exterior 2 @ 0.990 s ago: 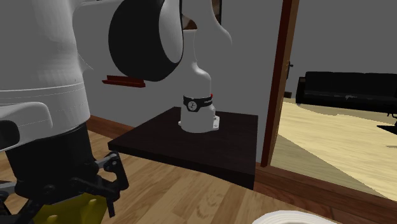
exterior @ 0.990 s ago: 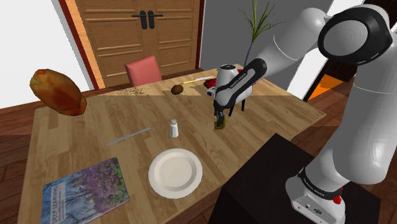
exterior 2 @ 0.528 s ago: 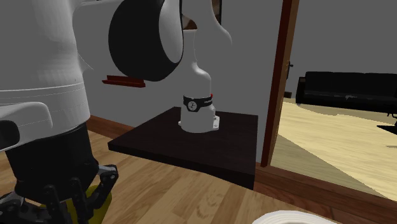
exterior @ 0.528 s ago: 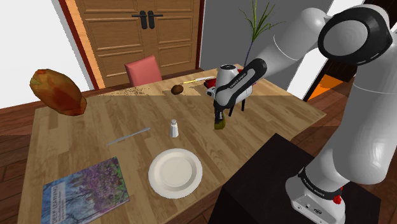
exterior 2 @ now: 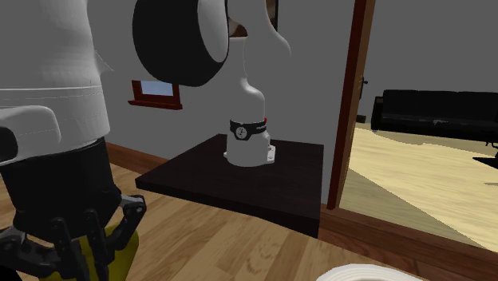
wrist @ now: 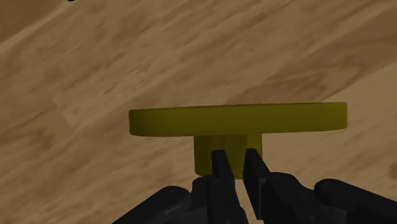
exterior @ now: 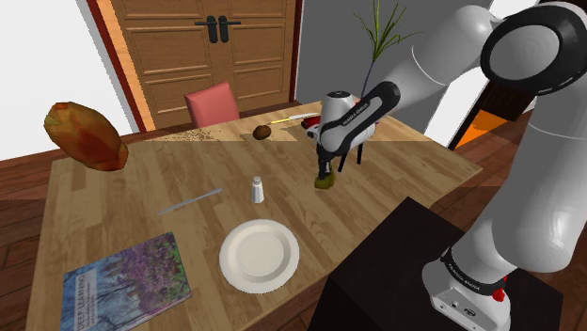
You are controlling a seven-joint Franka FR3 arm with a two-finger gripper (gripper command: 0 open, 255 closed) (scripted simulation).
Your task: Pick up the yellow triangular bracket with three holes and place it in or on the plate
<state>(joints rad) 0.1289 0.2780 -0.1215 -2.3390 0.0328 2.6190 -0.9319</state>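
The yellow bracket is around the middle of the wooden table's depth, toward the shoulder view's right. My gripper comes down on it from above. In the wrist view the gripper is shut on the bracket's short yellow stub, and the flat yellow plate part lies crosswise just beyond the fingertips. The second exterior view has the gripper at lower left with the bracket beside the black fingers. The white plate lies near the table's front edge, nearer the camera than the gripper; its rim peeks in.
A white shaker stands between gripper and plate. A grey stick, a book and a brown-orange lump lie toward the shoulder view's left. A small brown item and a red chair are at the back. The dark stand borders the table.
The fingers went from open around the bracket to shut on it. The bracket now sits slightly higher, and the upper arm has shifted.
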